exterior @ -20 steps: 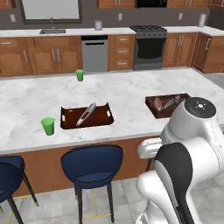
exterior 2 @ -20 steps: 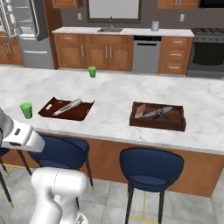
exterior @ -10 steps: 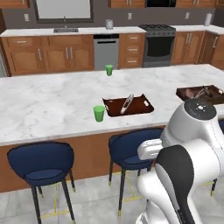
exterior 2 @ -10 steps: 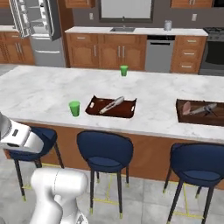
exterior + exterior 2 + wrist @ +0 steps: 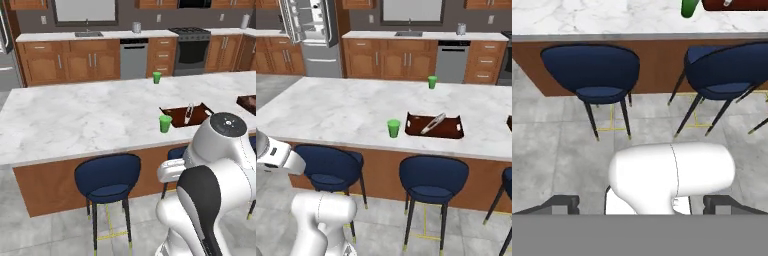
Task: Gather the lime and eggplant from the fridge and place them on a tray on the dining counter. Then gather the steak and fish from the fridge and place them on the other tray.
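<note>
Other tray [image 5: 249, 102] cut off at right edge of left base view, only a dark corner shows; in right base view just a sliver at the right edge [image 5: 509, 122]. Contents can't be read. Tray [image 5: 434, 126] sits on the dining counter [image 5: 336, 107], near its front edge, right of centre in right base view; in left base view [image 5: 176, 115] the arm's white shoulder covers its near right corner. A long grey-silver thing [image 5: 433, 123] lies diagonally in the tray, too small to identify. Lime and eggplant not made out.

Fridge [image 5: 310, 36] at back left in right base view, doors open, white shelves visible, items on them too small to tell; top cropped. In left base view only a grey strip at the left edge [image 5: 7, 60].

Gripper [image 5: 642, 202]: two dark fingertips [image 5: 559, 202] at the bottom corners of hand view, spread wide, nothing between them but the robot's own body. Hand view looks down at floor tiles and stools [image 5: 594, 75], counter edge along the top.

Around: green cup [image 5: 393, 128] just left of the tray, apart from it; second green cup [image 5: 432, 82] near the far edge of the counter. Blue stools [image 5: 433, 181] line the near side under the overhang. Wall cabinets, sink, dishwasher [image 5: 134, 59], oven [image 5: 193, 50] behind.

Counter top left of the tray is broad bare marble. Grey floor between stools and robot.
</note>
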